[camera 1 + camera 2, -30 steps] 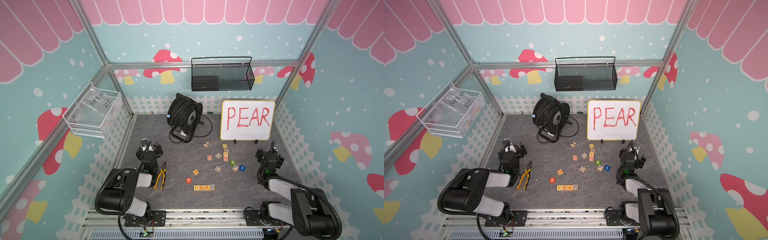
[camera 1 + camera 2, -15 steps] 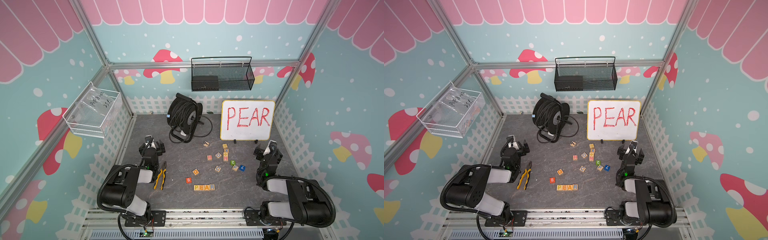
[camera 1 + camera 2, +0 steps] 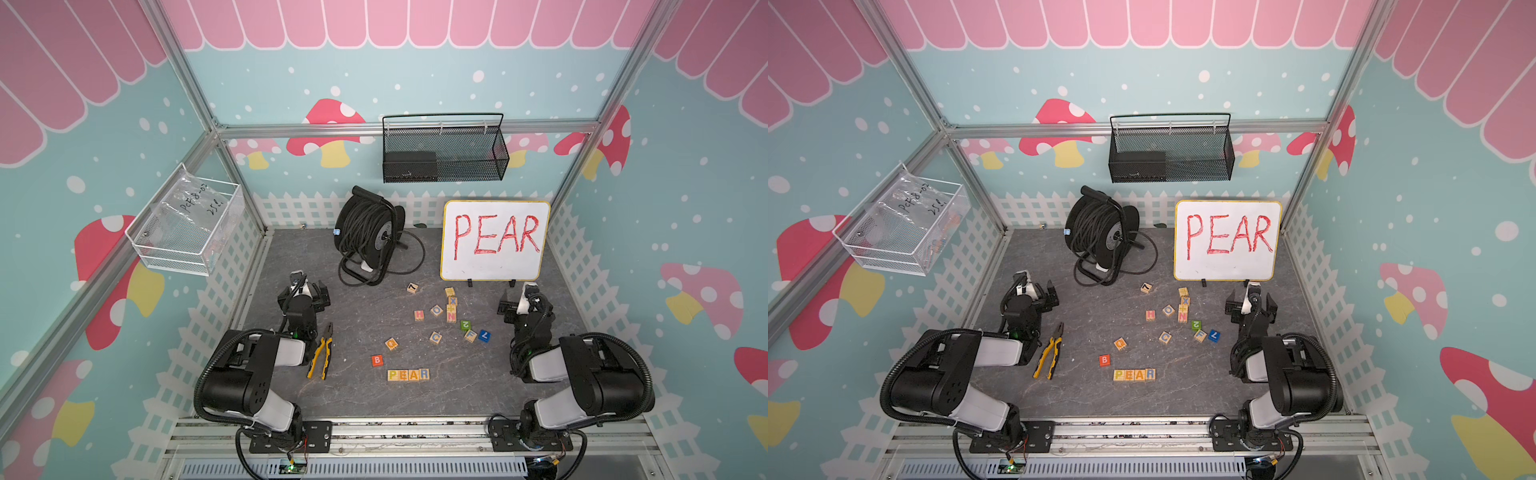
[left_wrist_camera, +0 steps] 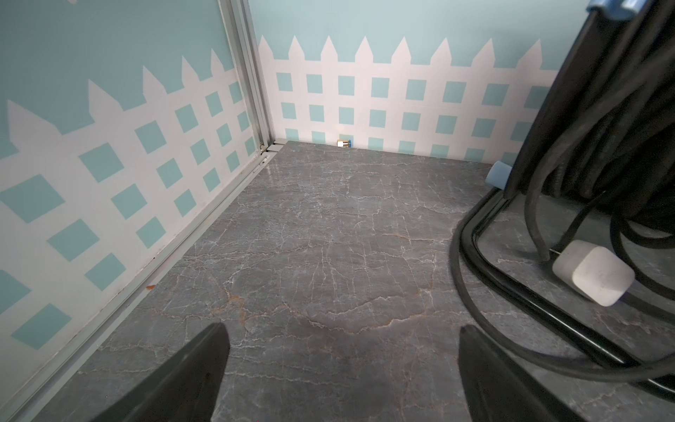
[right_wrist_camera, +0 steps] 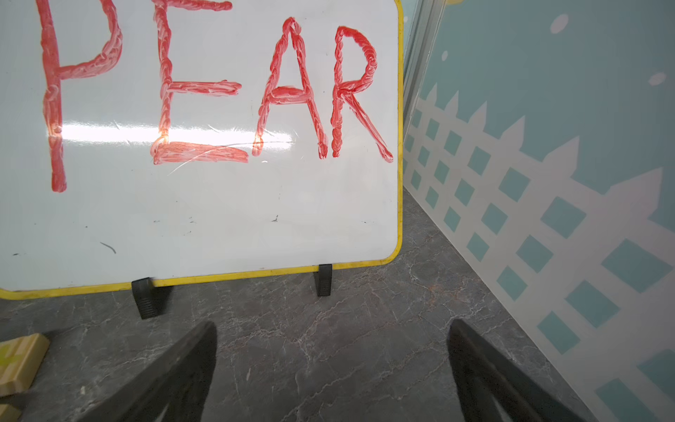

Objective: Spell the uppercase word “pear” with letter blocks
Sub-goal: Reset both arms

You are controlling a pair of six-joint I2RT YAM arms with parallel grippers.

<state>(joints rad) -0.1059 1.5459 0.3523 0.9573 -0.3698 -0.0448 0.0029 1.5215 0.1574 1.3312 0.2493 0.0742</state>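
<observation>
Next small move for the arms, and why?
Probably just hold position. The letter blocks sit in a tight row reading PEAR, matching the whiteboard; the left gripper and right gripper are open, empty and clear of the row.

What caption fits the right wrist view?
Open right gripper faces the whiteboard reading PEAR, holding nothing.

Black-and-white left arm point(image 3: 232, 382): folded low at the near left; black left end effector point(image 4: 339, 329) is held with fingers spread wide, empty. Black-and-white right arm point(image 3: 598, 378): folded likewise at the near right; black right end effector point(image 5: 330, 325) is spread wide, empty.
</observation>
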